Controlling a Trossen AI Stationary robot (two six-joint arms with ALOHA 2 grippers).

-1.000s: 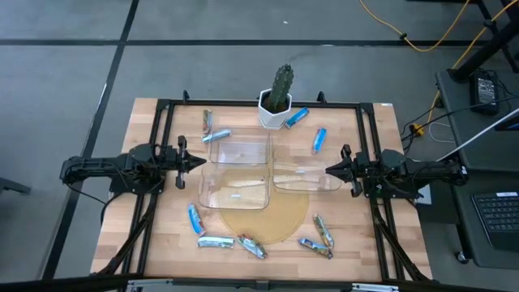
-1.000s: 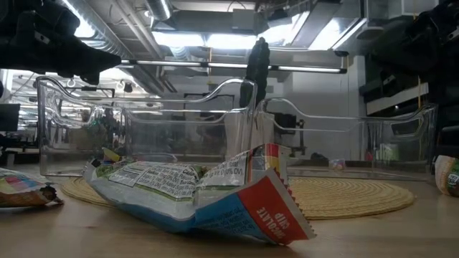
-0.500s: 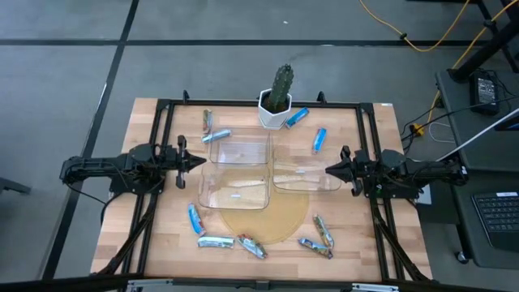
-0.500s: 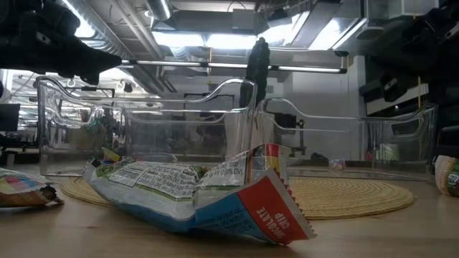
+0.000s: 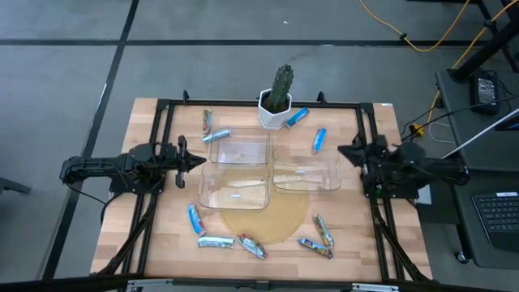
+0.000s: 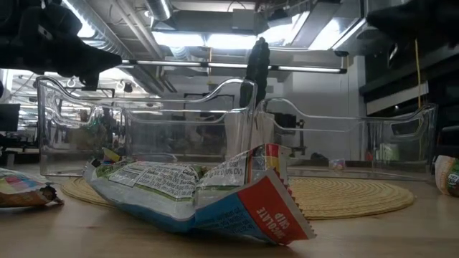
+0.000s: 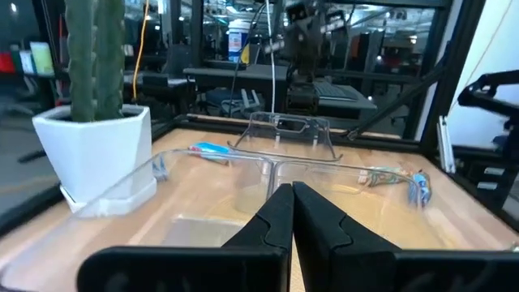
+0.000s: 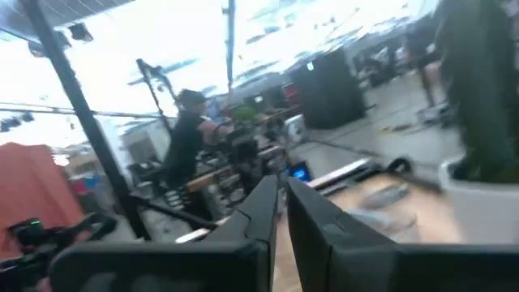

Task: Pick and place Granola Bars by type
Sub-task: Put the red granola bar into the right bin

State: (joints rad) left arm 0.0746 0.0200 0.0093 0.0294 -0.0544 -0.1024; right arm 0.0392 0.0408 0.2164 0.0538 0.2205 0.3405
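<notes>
Since a second ago my right gripper point(image 5: 342, 151) has lifted and swung toward the far side of the table, off the edge of the right-hand clear bin point(image 5: 306, 173); the left gripper point(image 5: 200, 161) has not shifted from the near bins' left edge. Both sets of fingers look pressed together, tips touching, with nothing in them.

What matters next, I'd judge, is the blue granola bar point(image 5: 319, 139) lying just beside the right gripper, toward the table's middle and slightly farther back. Its long axis runs roughly front to back, tilted a little, so it lies across the gripper's line of reach. My right arm is clearly nearer.

Another blue bar point(image 5: 297, 117) sits by the cactus pot point(image 5: 274, 113), two silver-blue ones point(image 5: 216, 135) lie at the far left, and a mixed group point(image 5: 235, 242) is scattered along the near edge. Wrappers are crinkled, shiny foil. No bin holds a bar point(image 5: 242, 195)
</notes>
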